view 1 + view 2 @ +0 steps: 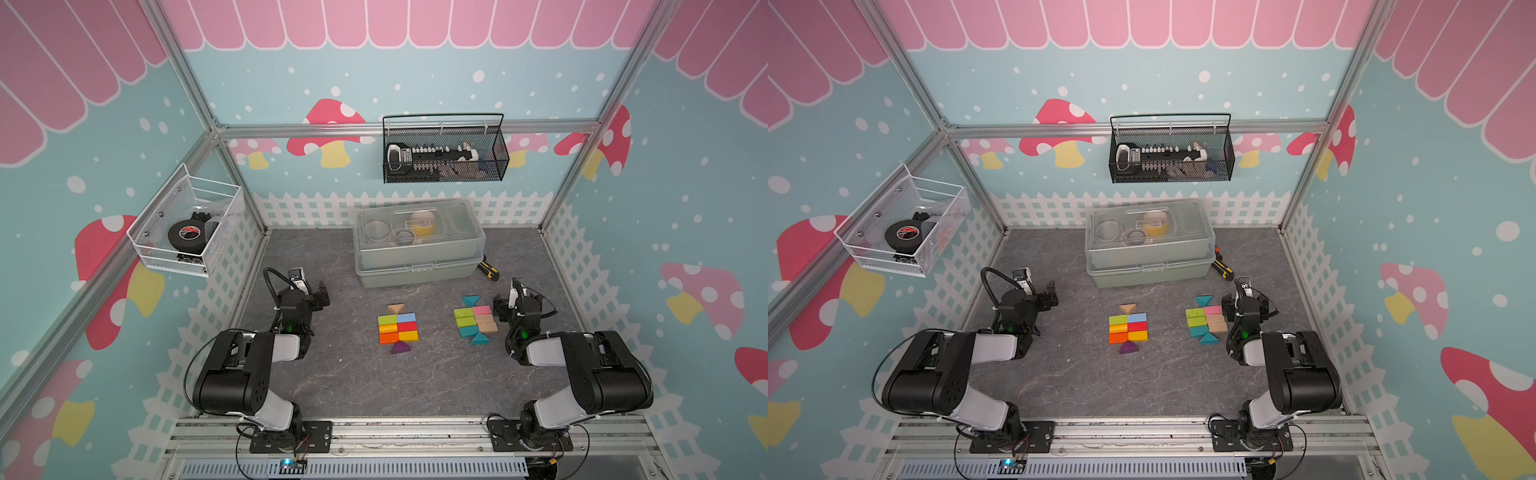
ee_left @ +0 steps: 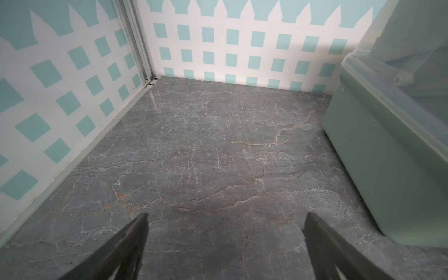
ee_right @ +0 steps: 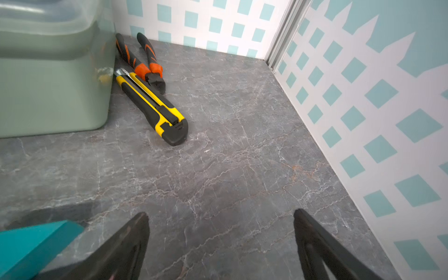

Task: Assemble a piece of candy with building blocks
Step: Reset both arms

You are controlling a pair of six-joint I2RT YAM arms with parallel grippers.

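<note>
Two flat groups of building blocks lie mid-table in both top views. The left group (image 1: 397, 330) has green, blue, yellow, red and orange bars, a tan triangle (image 1: 395, 308) at its far end and a purple triangle (image 1: 400, 347) at its near end. The right group (image 1: 475, 320) has green, pink, tan and teal pieces, with a teal triangle (image 1: 470, 300) at the far end and another (image 1: 478, 338) at the near end. My left gripper (image 2: 225, 218) is open over bare table, left of the blocks. My right gripper (image 3: 220, 215) is open and empty, just right of a teal block (image 3: 31, 242).
A pale green lidded toolbox (image 1: 417, 245) stands at the back centre. A yellow utility knife (image 3: 152, 104) and orange-handled pliers (image 3: 143, 63) lie by its right end. A black wire basket (image 1: 444, 151) hangs on the back wall, a white one with tape (image 1: 187, 228) on the left wall.
</note>
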